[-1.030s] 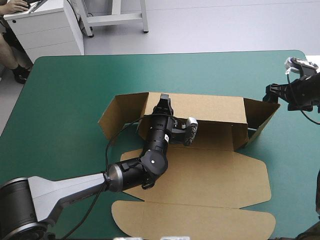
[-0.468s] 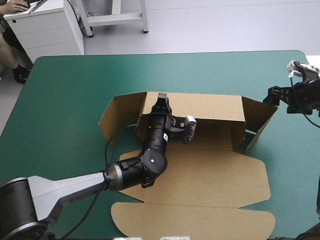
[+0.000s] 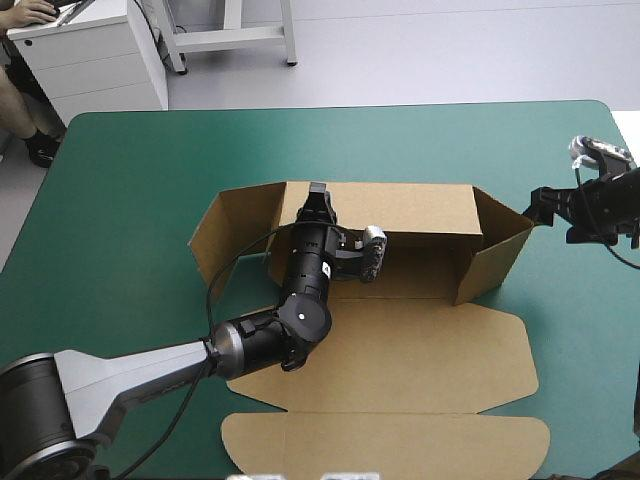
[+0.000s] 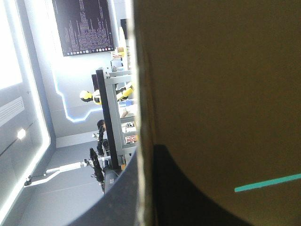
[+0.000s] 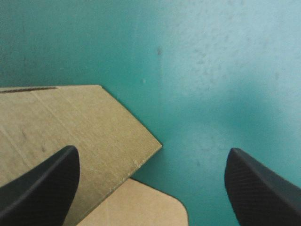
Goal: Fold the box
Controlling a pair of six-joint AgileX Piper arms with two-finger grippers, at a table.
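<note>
The brown cardboard box [image 3: 420,345] is seen at the middle of the teal-green bench [image 3: 130,170], its rear wall raised and its lid laid flat toward the near edge. The wall's top edge is pinched tight by the left claw [image 3: 318,192]. The right claw [image 5: 151,149] is spread wide, with the right end flap's corner just ahead of it.

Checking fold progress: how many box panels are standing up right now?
3 on the box: far wall, clamped by the left tool; left end flap; right end flap, by the open right tool. The left arm may hide more.
</note>
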